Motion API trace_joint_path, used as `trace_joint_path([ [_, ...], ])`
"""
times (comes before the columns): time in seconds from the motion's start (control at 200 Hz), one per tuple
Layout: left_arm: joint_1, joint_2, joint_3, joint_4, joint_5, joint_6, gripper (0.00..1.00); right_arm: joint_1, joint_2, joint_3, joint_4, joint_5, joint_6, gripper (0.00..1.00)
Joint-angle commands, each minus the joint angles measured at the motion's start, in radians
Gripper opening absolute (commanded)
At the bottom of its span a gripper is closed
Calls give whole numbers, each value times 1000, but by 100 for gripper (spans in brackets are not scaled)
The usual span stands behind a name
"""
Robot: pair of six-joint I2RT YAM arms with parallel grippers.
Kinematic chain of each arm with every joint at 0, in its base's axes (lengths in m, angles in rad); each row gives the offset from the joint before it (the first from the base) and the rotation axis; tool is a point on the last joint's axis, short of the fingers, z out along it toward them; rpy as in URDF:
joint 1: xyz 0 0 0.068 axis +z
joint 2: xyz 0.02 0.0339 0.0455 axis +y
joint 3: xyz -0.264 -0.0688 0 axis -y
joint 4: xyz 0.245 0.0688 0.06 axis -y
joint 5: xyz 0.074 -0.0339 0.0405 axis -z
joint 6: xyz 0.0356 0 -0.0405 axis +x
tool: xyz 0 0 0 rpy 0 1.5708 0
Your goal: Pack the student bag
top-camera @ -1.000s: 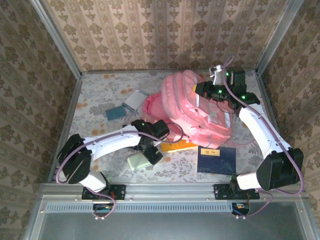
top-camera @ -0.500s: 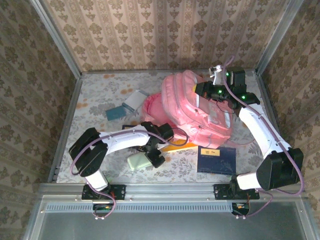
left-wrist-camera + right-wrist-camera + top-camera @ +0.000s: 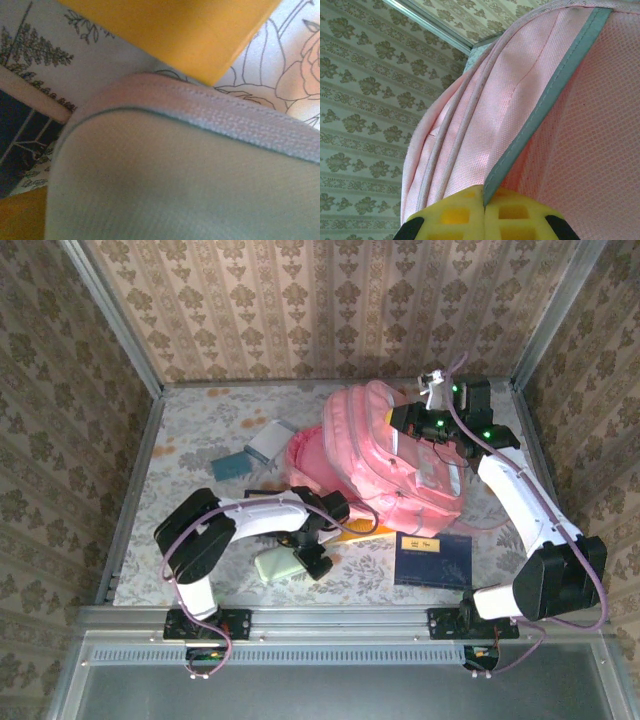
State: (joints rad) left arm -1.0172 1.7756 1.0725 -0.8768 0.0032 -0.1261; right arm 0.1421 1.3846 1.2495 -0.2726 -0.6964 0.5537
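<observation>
The student bag (image 3: 395, 468), a big pink backpack, lies at the middle right of the table. My right gripper (image 3: 428, 422) sits at its top end. In the right wrist view this gripper (image 3: 484, 201) is shut, its yellow pads pinching the bag's grey trim (image 3: 546, 114) next to pink fabric (image 3: 480, 125). My left gripper (image 3: 308, 558) is down over a pale green zip pouch (image 3: 274, 565) near the front edge, jaws spread wide across it. The pouch (image 3: 175, 190) lies very close under the left wrist camera, and the fingers are hidden there.
An orange book (image 3: 362, 532) (image 3: 175, 30) lies between pouch and bag. A dark blue book (image 3: 433, 558) sits at the front right. A blue notebook (image 3: 232, 466) and a pale book (image 3: 270, 440) lie at the back left. Wallpapered walls ring the table (image 3: 200, 420).
The left arm's elbow has swung right and inward, and its gripper has pressed lower onto the green pouch. The right arm and the bag have stayed still.
</observation>
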Motion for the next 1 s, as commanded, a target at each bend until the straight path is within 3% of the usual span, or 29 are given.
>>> trace_joint_path([
  [0.0, 20, -22, -6, -8, -17, 9, 88, 0, -25, 19, 55, -52, 1, 0],
  [0.215, 23, -88, 20, -38, -51, 6, 66, 1, -30, 18, 54, -49, -1, 0],
  [0.5, 84, -253, 65, -124, -41, -6, 63, -2, -54, 25, 51, -45, 3, 0],
  [0.635, 186, -382, 65, -140, 26, -50, 63, -7, -74, 19, 55, -47, 7, 0],
  [0.835, 417, -594, 74, -123, 132, -157, 65, -12, -94, 12, 133, -108, 6, 0],
  [0.995, 538, -665, 115, -85, 243, -223, 64, -32, -77, 47, 200, -200, 61, 0],
])
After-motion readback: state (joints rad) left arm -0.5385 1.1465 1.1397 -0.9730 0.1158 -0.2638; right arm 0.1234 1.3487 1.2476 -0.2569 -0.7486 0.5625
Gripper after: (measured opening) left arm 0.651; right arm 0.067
